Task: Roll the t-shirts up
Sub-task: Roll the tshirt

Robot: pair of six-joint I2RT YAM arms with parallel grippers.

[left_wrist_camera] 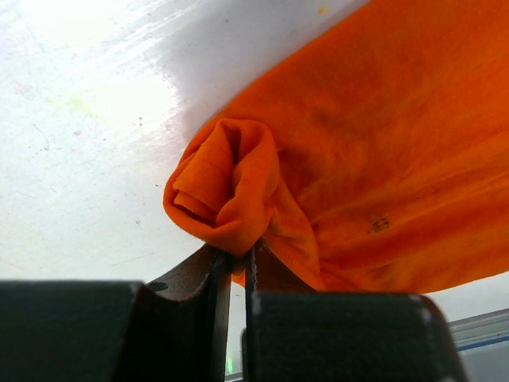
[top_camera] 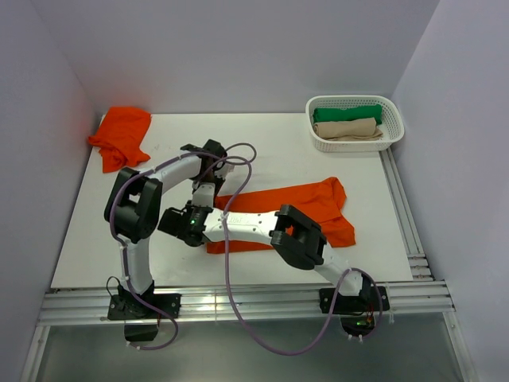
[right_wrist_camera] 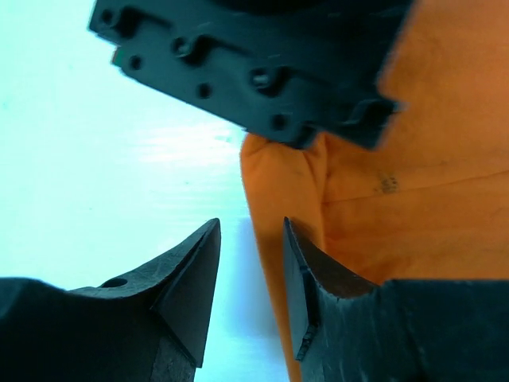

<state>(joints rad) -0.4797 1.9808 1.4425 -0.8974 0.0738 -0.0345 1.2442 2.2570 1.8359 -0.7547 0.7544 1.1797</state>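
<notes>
One orange t-shirt lies folded into a long strip across the middle of the white table. Its left end is curled into a small roll. My left gripper reaches down onto that end and is shut on the rolled cloth. My right gripper lies low at the strip's left edge. Its jaws are open: one finger over bare table, the other on the orange cloth, nothing held between them. A second orange t-shirt lies crumpled at the back left corner.
A white mesh basket at the back right holds a green and a beige rolled cloth. The left gripper's black body hangs close above my right fingers. Metal rails run along the table's near and right edges.
</notes>
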